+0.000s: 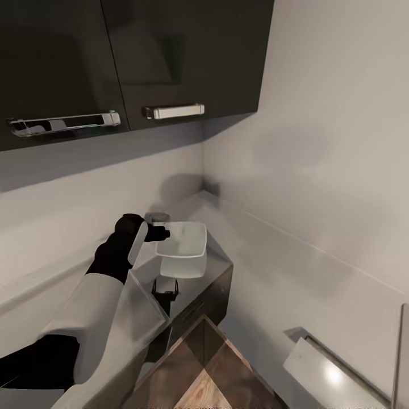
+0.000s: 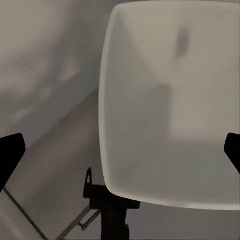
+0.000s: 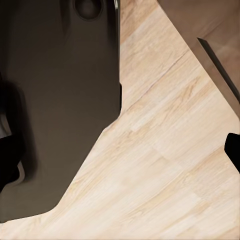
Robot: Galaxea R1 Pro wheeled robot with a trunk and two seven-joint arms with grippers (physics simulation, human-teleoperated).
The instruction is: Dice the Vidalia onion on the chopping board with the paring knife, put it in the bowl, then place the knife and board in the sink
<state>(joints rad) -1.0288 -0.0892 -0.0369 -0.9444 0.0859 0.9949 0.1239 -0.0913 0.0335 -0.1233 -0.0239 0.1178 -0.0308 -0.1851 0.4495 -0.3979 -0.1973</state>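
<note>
Dark upper cabinets with chrome handles hang over the corner where two pale walls meet. Under them runs the pale countertop, ending against the side wall. Down by the robot's base there is wood-plank floor.

The left arm, white sleeve and black wrist, reaches out across the counter. Right at its far end sits the bowl: white, squarish with rounded corners, deep and smooth-walled, with nothing in it (the wrist camera looks straight down into it).

The left gripper hovers at the bowl's near rim, its fingertips spread wide apart and gripping nothing. The right gripper's fingertips are likewise well apart, empty over the floor.
</note>
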